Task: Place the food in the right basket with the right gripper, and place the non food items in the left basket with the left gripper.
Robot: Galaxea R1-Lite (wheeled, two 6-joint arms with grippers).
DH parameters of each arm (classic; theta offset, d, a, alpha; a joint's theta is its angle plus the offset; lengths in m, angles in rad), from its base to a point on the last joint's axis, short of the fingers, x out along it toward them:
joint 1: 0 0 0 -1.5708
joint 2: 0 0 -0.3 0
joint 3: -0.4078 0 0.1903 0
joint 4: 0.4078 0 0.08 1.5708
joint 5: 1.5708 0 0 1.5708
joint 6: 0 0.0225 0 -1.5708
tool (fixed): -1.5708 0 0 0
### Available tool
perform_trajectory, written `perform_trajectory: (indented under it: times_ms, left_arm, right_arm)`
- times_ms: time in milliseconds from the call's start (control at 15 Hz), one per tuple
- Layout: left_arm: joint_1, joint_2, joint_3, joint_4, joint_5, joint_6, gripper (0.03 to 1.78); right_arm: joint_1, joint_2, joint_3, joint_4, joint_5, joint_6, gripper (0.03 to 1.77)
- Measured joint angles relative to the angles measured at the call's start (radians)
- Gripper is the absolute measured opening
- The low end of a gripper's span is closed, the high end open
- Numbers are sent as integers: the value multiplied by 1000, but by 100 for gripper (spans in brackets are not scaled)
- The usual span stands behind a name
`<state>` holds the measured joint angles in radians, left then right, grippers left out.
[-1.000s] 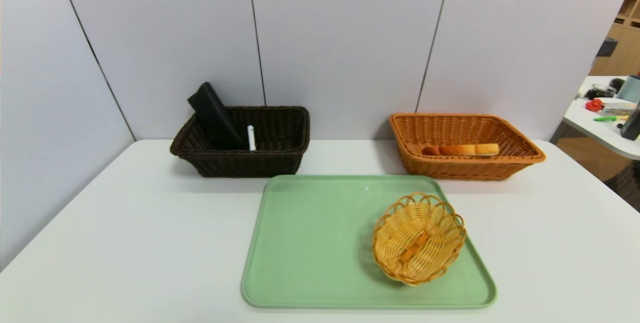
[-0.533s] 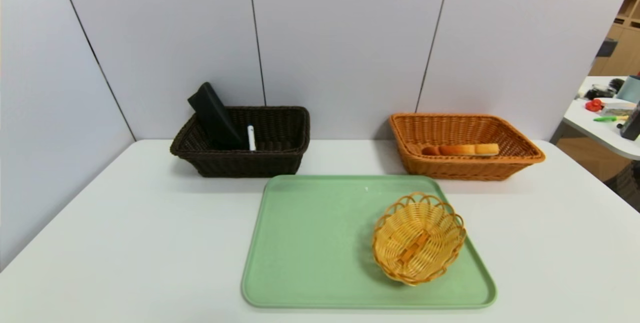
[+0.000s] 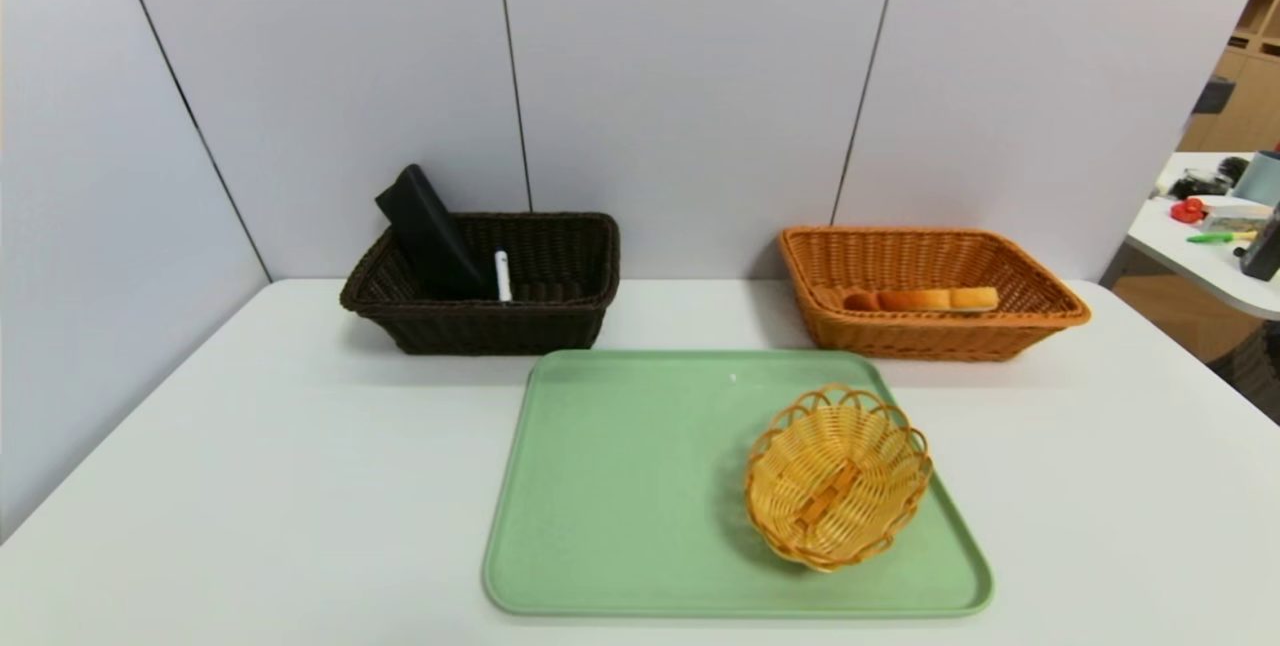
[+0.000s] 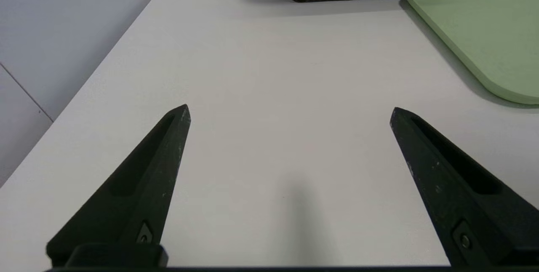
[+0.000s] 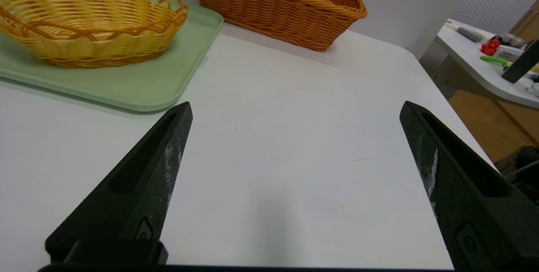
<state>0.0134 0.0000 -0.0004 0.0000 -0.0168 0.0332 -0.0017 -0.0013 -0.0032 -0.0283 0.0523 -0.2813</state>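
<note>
Nearest, over bare desk (image 3: pixel 250 486): left gripper (image 4: pixel 290 112) and right gripper (image 5: pixel 294 110) hovering, fingers wide apart, holding nothing. Farther on, sitting empty on the green tray (image 3: pixel 620 486): small yellow basket (image 3: pixel 838 474), risking being mistaken for something to sort. Farthest back: dark left basket (image 3: pixel 490 326) holding a black case (image 3: pixel 428 226) and white pen (image 3: pixel 502 276); orange right basket (image 3: pixel 935 336) holding bread (image 3: pixel 925 299).

Place: you are looking at a lab or office test bay, not a home.
Walls: plain grey partition panels (image 3: pixel 690 76) close off the back and left side.
Surface: a bare white surface (image 3: pixel 250 486) carries a staged set of props.
Beyond: at the right you see a second desk (image 3: pixel 1215 261) with clutter, and wooden shelving (image 3: pixel 1245 76) behind it.
</note>
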Motion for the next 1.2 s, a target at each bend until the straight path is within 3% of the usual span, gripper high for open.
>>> perform_trajectory:
  times_ms: [333, 1200]
  left_arm:
    - [0, 0, 0, 1, 1, -49, 169]
    - [0, 0, 0, 0, 1, -50, 169]
  right_arm:
    - [0, 0, 2, -14, 0, 10, 170]
    - [0, 0, 3, -14, -4, 23, 170]
